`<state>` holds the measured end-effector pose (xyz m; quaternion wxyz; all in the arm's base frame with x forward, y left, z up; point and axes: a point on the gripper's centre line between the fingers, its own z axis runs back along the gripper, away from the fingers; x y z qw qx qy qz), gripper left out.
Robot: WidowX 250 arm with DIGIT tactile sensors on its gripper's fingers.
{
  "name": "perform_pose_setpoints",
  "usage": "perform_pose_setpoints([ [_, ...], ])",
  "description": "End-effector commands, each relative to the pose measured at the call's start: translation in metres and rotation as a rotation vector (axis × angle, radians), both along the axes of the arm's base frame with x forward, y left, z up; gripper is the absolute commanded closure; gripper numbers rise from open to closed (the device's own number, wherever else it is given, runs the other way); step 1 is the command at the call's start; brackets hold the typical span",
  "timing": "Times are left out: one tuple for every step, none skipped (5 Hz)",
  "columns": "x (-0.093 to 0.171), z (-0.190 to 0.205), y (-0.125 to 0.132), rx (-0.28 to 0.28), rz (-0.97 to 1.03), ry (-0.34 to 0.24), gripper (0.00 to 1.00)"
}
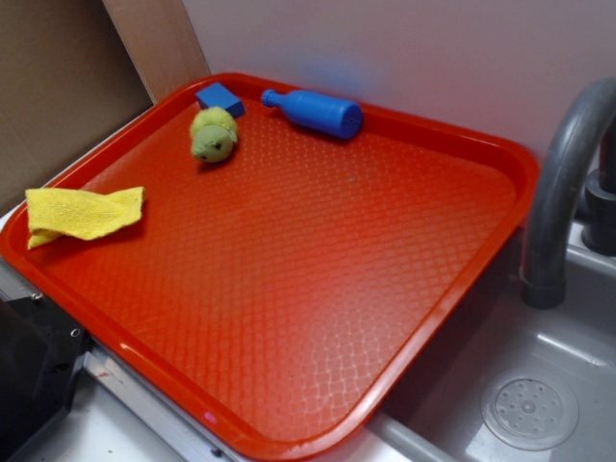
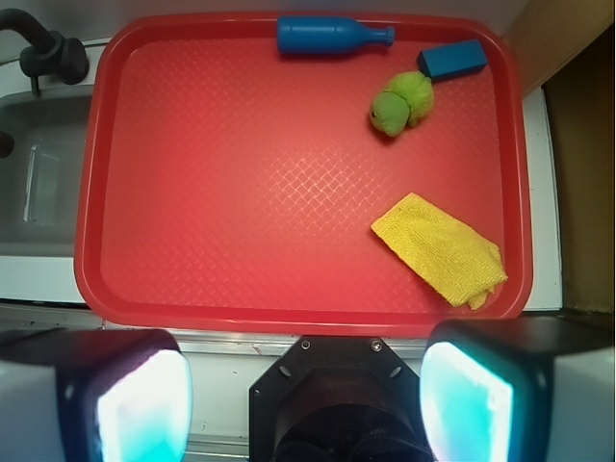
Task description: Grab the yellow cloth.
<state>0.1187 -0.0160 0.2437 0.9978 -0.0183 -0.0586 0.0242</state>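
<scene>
We had the gripper (image 2: 306, 395) high above the red tray (image 2: 241, 289), jaws wide apart, nothing held. Yellow cloth (image 2: 441, 250) lay flat near the tray's corner, well apart from the plush toy (image 2: 401, 102), so clear access.

Red tray (image 2: 241, 173): fills most of the frame, textured base, raised rim. Yellow cloth (image 2: 441, 249): lying flat at the lower right of the tray, one corner bunched near the rim. Yellow-green plush toy (image 2: 401, 101): upper right, just beside a blue block (image 2: 452, 60). Blue bottle (image 2: 332, 37): laid on its side along the top rim. Grey sink (image 2: 38, 183) and dark faucet (image 2: 43, 50): seen at the left edge. Claw (image 2: 306, 404): fingers (image 2: 144, 404) spread wide at the bottom of the frame, nothing held between them.
</scene>
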Motion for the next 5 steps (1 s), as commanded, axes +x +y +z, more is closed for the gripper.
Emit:
perform_pose_setpoints([
  [0.000, 0.000, 0.000, 0.000, 0.000, 0.000, 0.00],
  [0.017, -0.050, 0.043, 0.012, -0.166, 0.086, 0.00],
  [0.017, -0.076, 0.069, -0.029, -0.245, 0.090, 0.00],
  [0.011, -0.117, 0.103, -0.028, -0.317, 0.134, 0.00],
  [0.010, -0.164, 0.126, 0.051, -0.353, 0.119, 0.00],
])
